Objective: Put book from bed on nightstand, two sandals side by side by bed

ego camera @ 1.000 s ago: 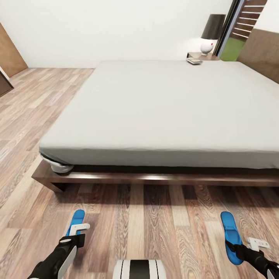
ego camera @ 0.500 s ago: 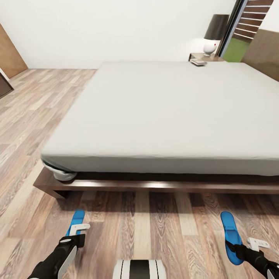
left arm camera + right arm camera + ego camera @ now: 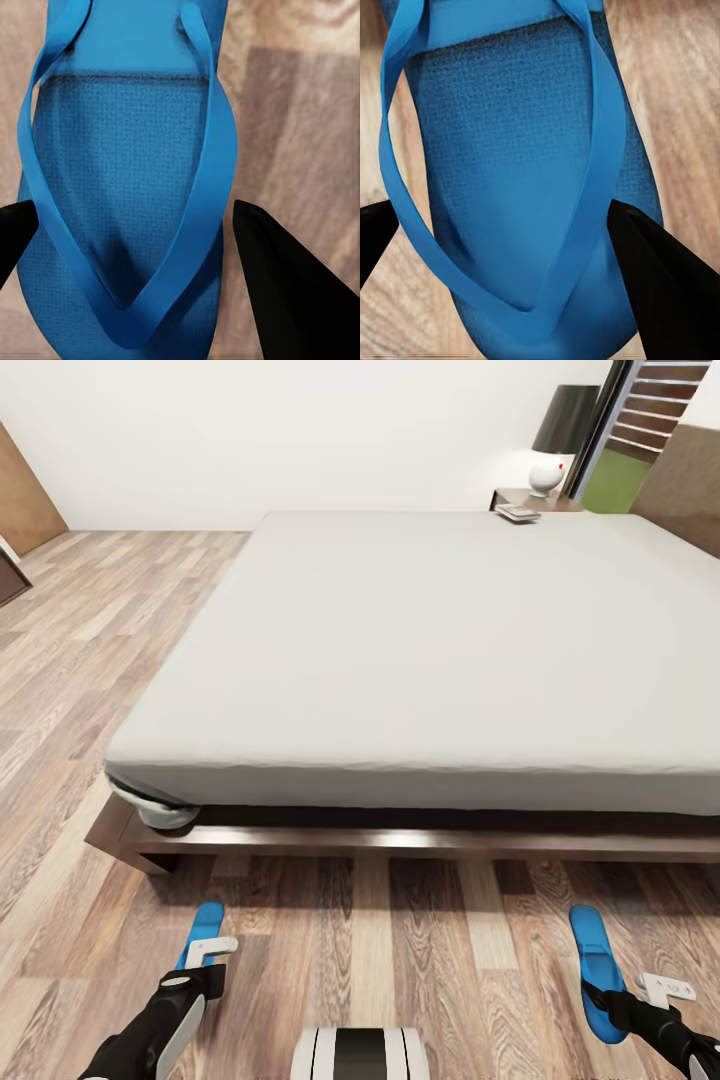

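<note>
While we hold one sandal in each arm in front of the bed point(image 3: 420, 650), the pair sits well apart, and that gap is our main risk. On the left, the left gripper point(image 3: 205, 952) has its jaws closed around the left sandal point(image 3: 127, 187), gripping it across its strap, so it could twist or slip as we swing inward. On the right, the right gripper point(image 3: 640, 992) clamps the right sandal point(image 3: 521, 172) the same way. Released carelessly, they may land askew, not side by side. Far off, the book point(image 3: 518, 512) seems to lie on the far edge of the bed, by the nightstand point(image 3: 505, 498).
</note>
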Controlling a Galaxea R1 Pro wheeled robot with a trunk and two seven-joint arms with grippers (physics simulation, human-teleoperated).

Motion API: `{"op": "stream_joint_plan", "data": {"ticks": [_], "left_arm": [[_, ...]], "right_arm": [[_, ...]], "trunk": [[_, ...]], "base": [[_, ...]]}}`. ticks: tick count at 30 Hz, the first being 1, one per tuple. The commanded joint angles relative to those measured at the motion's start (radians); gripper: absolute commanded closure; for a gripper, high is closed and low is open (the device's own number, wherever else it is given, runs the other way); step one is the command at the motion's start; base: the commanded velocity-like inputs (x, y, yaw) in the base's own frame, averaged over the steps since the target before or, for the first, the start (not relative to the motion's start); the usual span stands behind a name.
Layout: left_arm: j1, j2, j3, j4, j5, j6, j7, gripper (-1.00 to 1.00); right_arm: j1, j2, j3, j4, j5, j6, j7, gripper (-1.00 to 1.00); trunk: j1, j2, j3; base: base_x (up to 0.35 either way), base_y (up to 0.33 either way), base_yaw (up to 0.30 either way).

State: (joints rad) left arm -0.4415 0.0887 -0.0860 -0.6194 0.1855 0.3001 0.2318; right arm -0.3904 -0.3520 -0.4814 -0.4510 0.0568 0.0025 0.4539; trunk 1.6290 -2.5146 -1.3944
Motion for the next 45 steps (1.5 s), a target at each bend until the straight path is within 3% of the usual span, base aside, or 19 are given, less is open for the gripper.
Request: {"op": "stream_joint_plan", "data": {"ticks": [1,18,27,30,32,45], "left_arm": [[0.000,0.001,-0.008,-0.002,0.009,0.005,0.010,1.00],[0.000,0.002,-0.008,-0.002,0.009,0.004,0.009,1.00],[0.000,0.006,-0.005,-0.002,0.015,0.003,-0.008,1.00],[0.000,0.008,-0.003,-0.002,0.016,0.004,-0.101,1.00],[0.000,0.008,-0.003,-0.002,0.016,0.003,-0.125,1.00],[0.000,0.010,-0.003,-0.002,0.017,0.000,-0.134,1.00]], "right_arm": [[-0.001,0.001,-0.008,0.000,0.006,0.000,0.008,1.00],[-0.001,0.001,-0.008,0.000,0.006,0.000,0.007,1.00],[-0.001,0.001,-0.008,0.000,0.006,0.000,0.008,1.00],[-0.001,0.001,-0.008,0.000,0.006,0.000,0.008,1.00],[-0.001,0.001,-0.008,0.000,0.006,-0.001,0.008,1.00],[-0.001,0.001,-0.008,0.000,0.006,-0.001,0.008,1.00]], "trunk": [[0.000,-0.001,-0.005],[0.008,-0.005,-0.070],[0.008,-0.005,-0.070],[0.008,-0.005,-0.070],[0.008,-0.005,-0.070],[0.008,-0.005,-0.070]], "base": [[0.000,0.000,0.000],[0.000,0.000,0.000],[0.000,0.000,0.000],[0.000,0.000,0.000],[0.000,0.000,0.000],[0.000,0.000,0.000]]}}
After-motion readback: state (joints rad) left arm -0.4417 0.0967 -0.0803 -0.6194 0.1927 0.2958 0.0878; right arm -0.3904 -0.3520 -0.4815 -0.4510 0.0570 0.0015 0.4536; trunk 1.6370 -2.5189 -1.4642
